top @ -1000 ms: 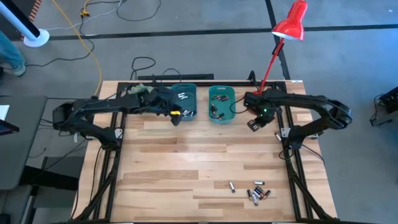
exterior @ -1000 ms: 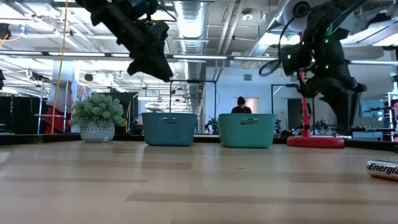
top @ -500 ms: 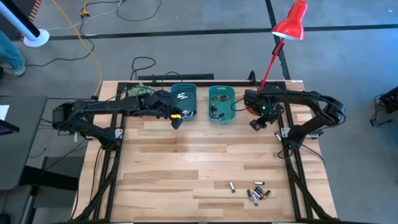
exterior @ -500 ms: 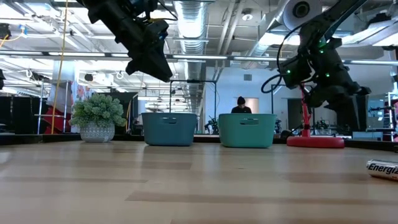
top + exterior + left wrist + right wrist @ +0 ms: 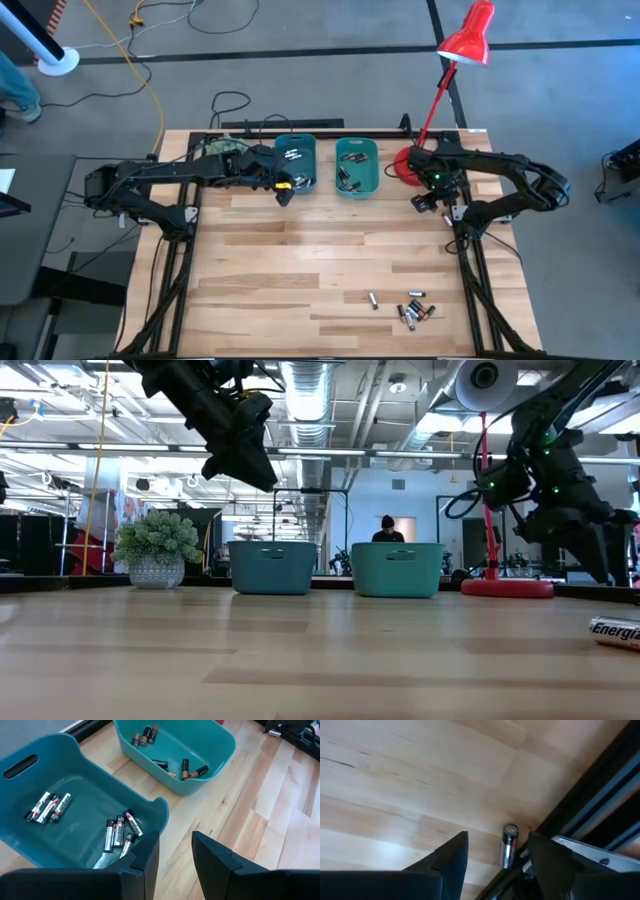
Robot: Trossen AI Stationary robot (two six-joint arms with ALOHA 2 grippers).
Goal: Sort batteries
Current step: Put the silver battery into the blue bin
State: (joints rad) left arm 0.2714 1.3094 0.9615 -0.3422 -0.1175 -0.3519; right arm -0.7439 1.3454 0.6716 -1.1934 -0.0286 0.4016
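Left wrist view: both teal bins (image 5: 165, 815) hold batteries (image 5: 117, 831).

1. The desk (image 5: 300, 260) is pale wood planks, smooth with a light sheen.
2. The two bins (image 5: 75, 825) look like smooth teal plastic.
3. The batteries (image 5: 117, 832) have glossy metallic wrappers.
4. The lamp (image 5: 470, 35) is glossy red.

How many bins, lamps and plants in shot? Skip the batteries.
Teal bins: 2
Red lamp: 1
Potted plant: 1
Total: 4
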